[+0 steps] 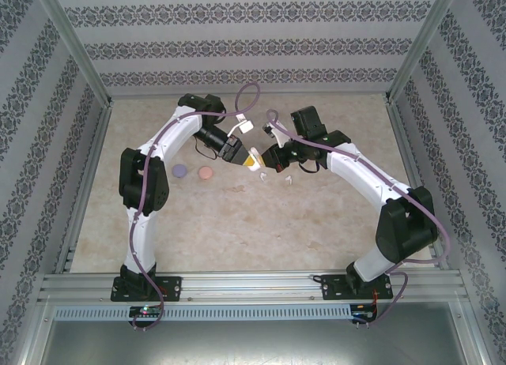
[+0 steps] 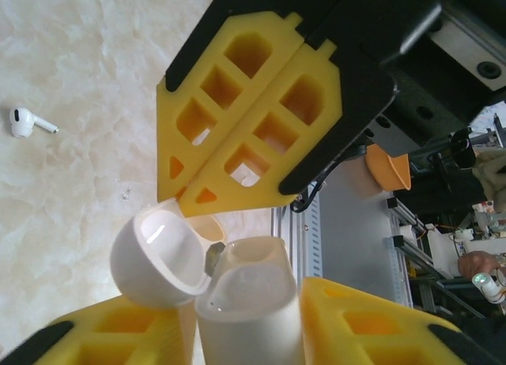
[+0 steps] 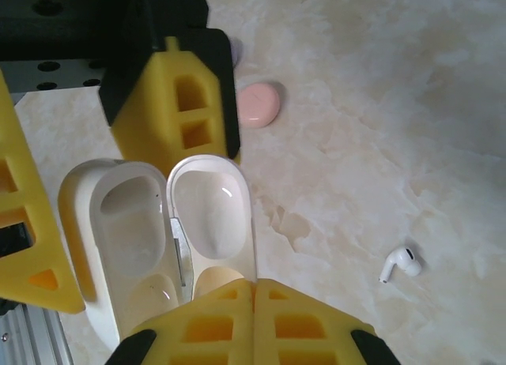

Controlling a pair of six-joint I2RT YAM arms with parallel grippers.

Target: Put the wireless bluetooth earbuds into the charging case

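A purple case (image 1: 180, 170) lies on the left part of the marbled worktop (image 1: 237, 238), and a pink case (image 1: 205, 173) sits just to its right; both have their lids down. Right of these, near the middle of the worktop, the two arms meet tip to tip.

The left pincer (image 2: 249, 317) has its yellow fingers (image 3: 183, 104) pressed against either side of the charging case (image 3: 126, 223) and has hold of its body. The case is white and its lid (image 2: 158, 254) is swung fully back on the hinge, so lid and body lie side by side with their hollows facing the right wrist camera.

The right pincer (image 3: 254, 290) faces the left one from the right. Its two yellow fingers are pressed flat together with nothing between them. Their tip sits right at the edge of the open lid, and I cannot tell whether it touches.

Further right, a white earbud (image 3: 402, 264) lies on its side on the bare worktop, on the near right of the case and clear of it. Neither pincer touches it.
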